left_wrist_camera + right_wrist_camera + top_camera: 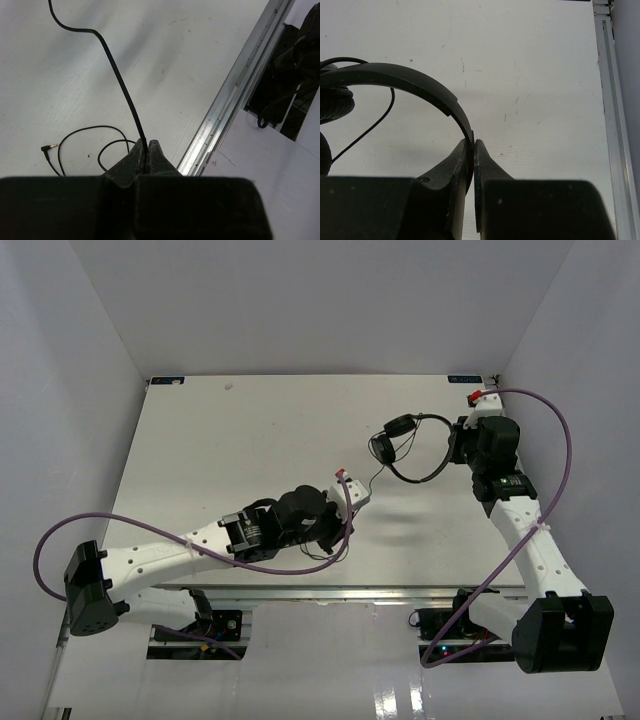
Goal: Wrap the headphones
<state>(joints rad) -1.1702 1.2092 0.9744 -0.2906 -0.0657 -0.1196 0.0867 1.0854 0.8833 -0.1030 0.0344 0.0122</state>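
The black headphones (410, 445) are held up at the right of the table, ear cups to the left. My right gripper (458, 443) is shut on the curved headband (415, 82); an ear cup (335, 102) shows at the left edge of the right wrist view. The thin black cord (372, 478) runs from the cups to my left gripper (352, 490), which is shut on the cord (122, 90). The slack of the cord lies looped on the table (95, 131) and ends in a small plug (47, 148).
The table's metal front edge (235, 95) runs on the near side of my left gripper. The right edge rail (612, 110) lies beside my right gripper. Purple arm cables (560, 455) arc over the right side; white walls enclose the table.
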